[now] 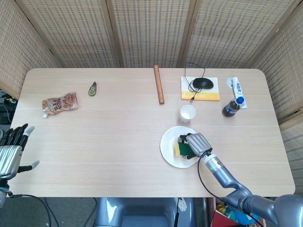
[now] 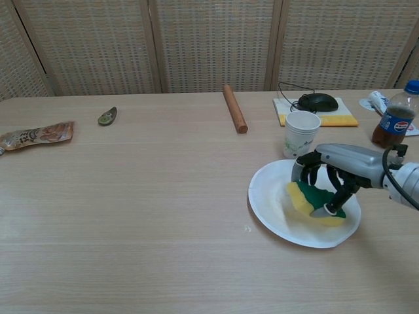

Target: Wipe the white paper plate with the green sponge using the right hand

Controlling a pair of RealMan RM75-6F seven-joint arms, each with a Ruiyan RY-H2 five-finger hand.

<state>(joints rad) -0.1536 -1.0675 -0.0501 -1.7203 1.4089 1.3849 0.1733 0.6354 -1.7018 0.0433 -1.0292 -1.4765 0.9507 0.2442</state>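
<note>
Chest view, my right robot hand [image 2: 330, 176]: fingers curled down over the green sponge [image 2: 315, 201], clamped on it from above, wrist coming in from the right edge.
Sponge: green face up under my fingers, yellow side down; it looks pressed onto the plate, toward the right half.
Sponge axis: long side runs roughly left to right across the plate, slightly tilted.
White paper plate [image 2: 272, 196]: directly beneath my right robot hand, near the table's front-right; its bare left half lies to the left of the sponge.
Key relation: unwiped plate surface lies leftward of my robot hand, so I judge the coming stroke should sweep left without pushing the light plate along.
Paper cup [image 2: 301, 133]: just behind the plate, close enough to knock.
Left robot hand [image 1: 12, 151]: fingers apart, holding nothing, off the table's far left edge, well apart.
Table [image 2: 144, 196]: carries everything.
</note>
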